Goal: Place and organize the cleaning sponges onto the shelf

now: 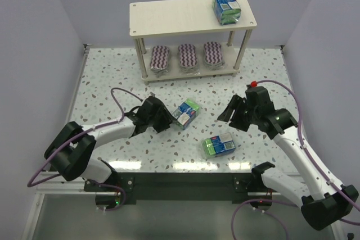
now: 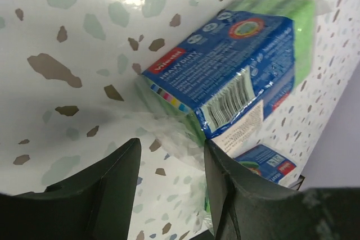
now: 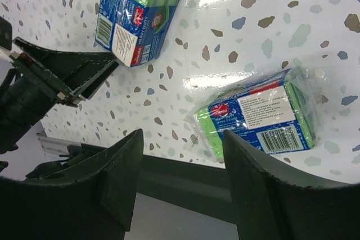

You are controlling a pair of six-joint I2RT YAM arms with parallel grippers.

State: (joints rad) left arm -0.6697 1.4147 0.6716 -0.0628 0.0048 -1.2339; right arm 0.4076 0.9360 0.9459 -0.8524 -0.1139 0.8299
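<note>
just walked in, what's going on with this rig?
Sponge shelving, partway done. Three zigzag oval pads sit on the lower board of the shelf, one green-and-blue pack on its top board. Two packs lie on the table. The left tool is open at the wrapper edge of the middle pack; the right tool hangs open and empty by the front pack.

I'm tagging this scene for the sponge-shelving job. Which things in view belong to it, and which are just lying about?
Job: shelf; three striped oval sponges on its lower board; one top-board pack; two loose packs not yet shelved.
Just there: speckled table; purple cables.
</note>
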